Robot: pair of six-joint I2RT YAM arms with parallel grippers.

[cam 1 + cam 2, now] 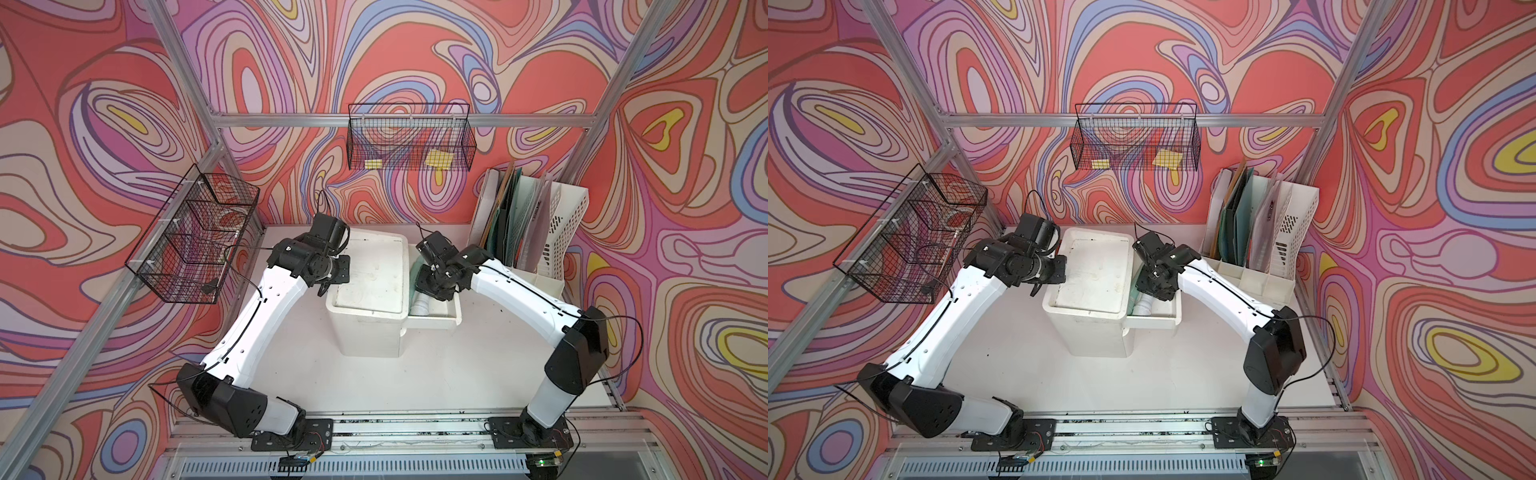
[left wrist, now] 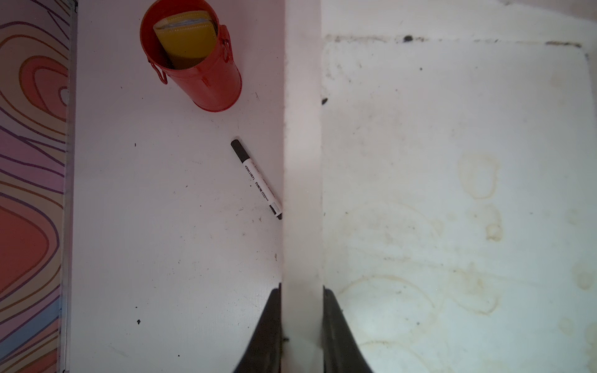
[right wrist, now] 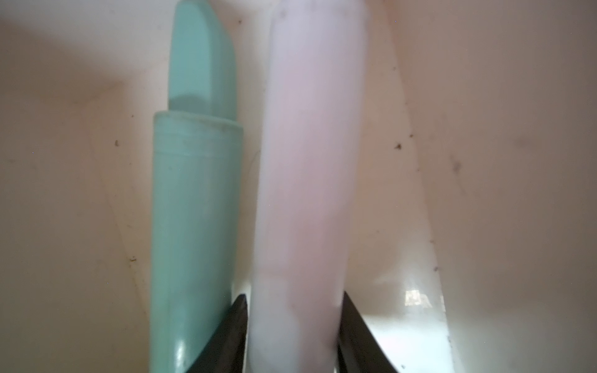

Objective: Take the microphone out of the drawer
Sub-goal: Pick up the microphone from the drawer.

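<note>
The white drawer stands pulled out to the right of the white drawer unit. In it lies the white microphone, whose ribbed end shows in both top views. A teal tube lies next to it. My right gripper reaches down into the drawer, with both fingers pressed on the microphone's body. My left gripper is shut on the unit's left top rim.
On the table left of the unit lie a black-and-white marker and a red cup holding a yellow item. A white file rack stands to the right of the drawer, toward the back. Wire baskets hang at the left and back.
</note>
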